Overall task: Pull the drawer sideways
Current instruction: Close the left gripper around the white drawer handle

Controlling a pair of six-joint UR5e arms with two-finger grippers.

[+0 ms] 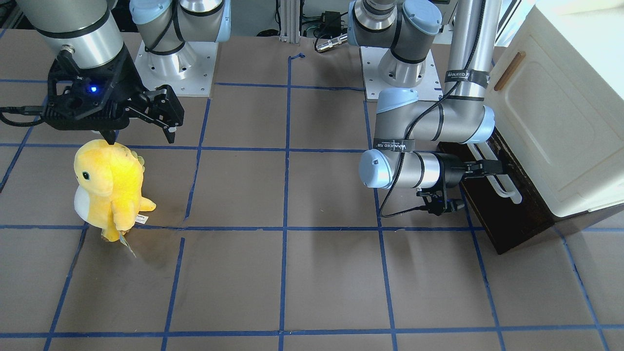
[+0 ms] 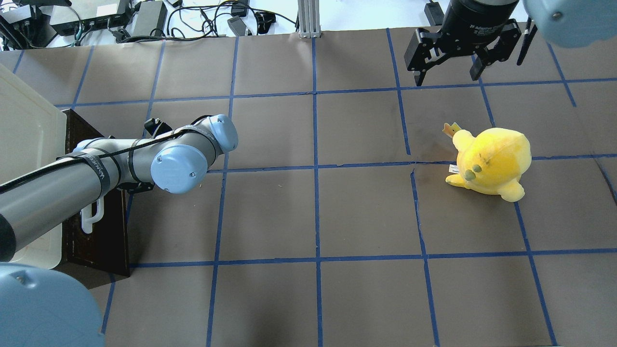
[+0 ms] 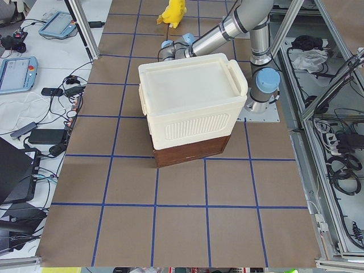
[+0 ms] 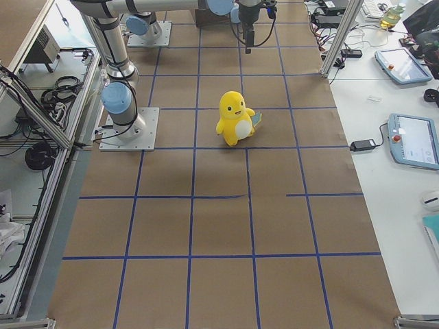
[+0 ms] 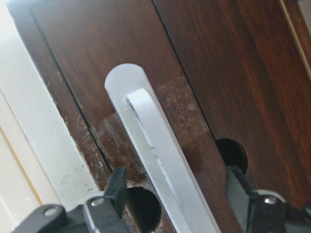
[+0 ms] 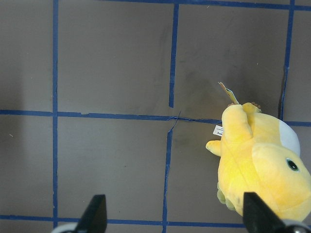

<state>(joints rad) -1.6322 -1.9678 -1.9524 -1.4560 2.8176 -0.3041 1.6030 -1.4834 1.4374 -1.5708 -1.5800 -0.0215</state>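
Your left claw (image 5: pixel 177 189) stands open, a finger either side of the white bar handle (image 5: pixel 150 141) — nothing gripped yet. Close squarely on the bar, then draw straight back along the claw's own axis so the drawer (image 1: pixel 512 219) won't bind. It sits dead ahead of that claw, under the cream cabinet (image 1: pixel 560 122), front facing it; the bar's long axis runs level with the desk (image 1: pixel 317 273), crosswise to the pull. Your right claw (image 2: pixel 447 79) hangs open, well apart
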